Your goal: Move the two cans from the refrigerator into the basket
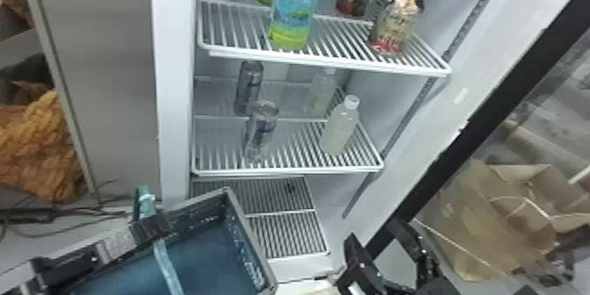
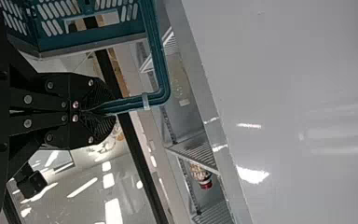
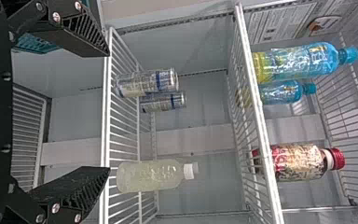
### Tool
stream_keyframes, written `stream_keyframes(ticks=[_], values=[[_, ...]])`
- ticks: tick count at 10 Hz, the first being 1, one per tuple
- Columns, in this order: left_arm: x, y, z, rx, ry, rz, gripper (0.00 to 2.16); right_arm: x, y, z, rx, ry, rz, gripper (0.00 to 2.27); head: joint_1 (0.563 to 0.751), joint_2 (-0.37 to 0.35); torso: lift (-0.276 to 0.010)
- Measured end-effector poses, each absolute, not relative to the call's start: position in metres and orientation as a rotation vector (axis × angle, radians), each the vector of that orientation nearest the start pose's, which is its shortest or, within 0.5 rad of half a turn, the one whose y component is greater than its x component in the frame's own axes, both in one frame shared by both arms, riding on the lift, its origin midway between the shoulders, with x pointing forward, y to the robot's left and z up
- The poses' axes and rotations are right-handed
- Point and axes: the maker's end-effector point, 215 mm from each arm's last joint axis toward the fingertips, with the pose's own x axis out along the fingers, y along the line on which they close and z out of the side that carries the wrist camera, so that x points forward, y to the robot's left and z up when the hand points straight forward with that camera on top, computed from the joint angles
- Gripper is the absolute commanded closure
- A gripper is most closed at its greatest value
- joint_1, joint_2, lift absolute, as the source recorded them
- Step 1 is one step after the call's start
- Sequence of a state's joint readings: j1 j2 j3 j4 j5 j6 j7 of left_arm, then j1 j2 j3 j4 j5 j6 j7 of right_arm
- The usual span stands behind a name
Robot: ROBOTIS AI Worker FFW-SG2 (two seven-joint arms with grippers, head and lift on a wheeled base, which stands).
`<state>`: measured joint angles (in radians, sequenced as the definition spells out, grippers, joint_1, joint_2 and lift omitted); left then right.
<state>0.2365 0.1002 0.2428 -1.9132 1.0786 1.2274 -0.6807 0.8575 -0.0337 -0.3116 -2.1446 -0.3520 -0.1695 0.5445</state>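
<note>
Two silver cans stand one behind the other on the middle fridge shelf; the head view has the front can (image 1: 261, 131) and the rear can (image 1: 249, 88). In the right wrist view are the front can (image 3: 147, 82) and rear can (image 3: 163, 101). My left gripper (image 1: 149, 224) holds the handle of the blue basket (image 1: 246, 246) low before the fridge. In the left wrist view the left gripper (image 2: 107, 108) is closed on the basket handle (image 2: 161, 70). My right gripper (image 1: 379, 246) stands low at the right; in the right wrist view the right gripper (image 3: 108, 111) is spread wide, with nothing between its fingers.
A pale bottle (image 1: 340, 127) stands right of the cans, another behind it. The upper shelf (image 1: 325, 63) carries blue bottles and a red-capped bottle (image 1: 397, 17). The open fridge door's black frame (image 1: 496, 83) lies right, beside a brown bag (image 1: 496, 228).
</note>
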Motion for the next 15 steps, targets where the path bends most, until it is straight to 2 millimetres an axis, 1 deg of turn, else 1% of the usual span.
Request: stream_keyframes(ticks=[6, 8, 10, 13, 15], values=[[0.36, 0.071, -0.33, -1.152, 0.619, -1.028, 1.21, 0.318, -0.283, -0.338, 0.114, 0.037, 0.276, 0.18, 0.695, -0.35, -0.219], [0.36, 0.071, -0.33, -1.153, 0.618, -1.028, 1.21, 0.321, -0.281, -0.337, 0.115, 0.029, 0.278, 0.18, 0.695, -0.346, -0.219], [0.36, 0.07, -0.331, -1.153, 0.622, -1.028, 1.21, 0.329, -0.278, -0.337, 0.115, 0.017, 0.283, 0.17, 0.695, -0.339, -0.219], [0.36, 0.07, -0.332, -1.149, 0.628, -1.028, 1.21, 0.351, -0.273, -0.333, 0.103, -0.017, 0.287, 0.17, 0.695, -0.322, -0.219], [0.362, 0.069, -0.33, -1.144, 0.626, -1.031, 1.21, 0.363, -0.272, -0.34, 0.1, -0.018, 0.279, 0.17, 0.695, -0.315, -0.219]])
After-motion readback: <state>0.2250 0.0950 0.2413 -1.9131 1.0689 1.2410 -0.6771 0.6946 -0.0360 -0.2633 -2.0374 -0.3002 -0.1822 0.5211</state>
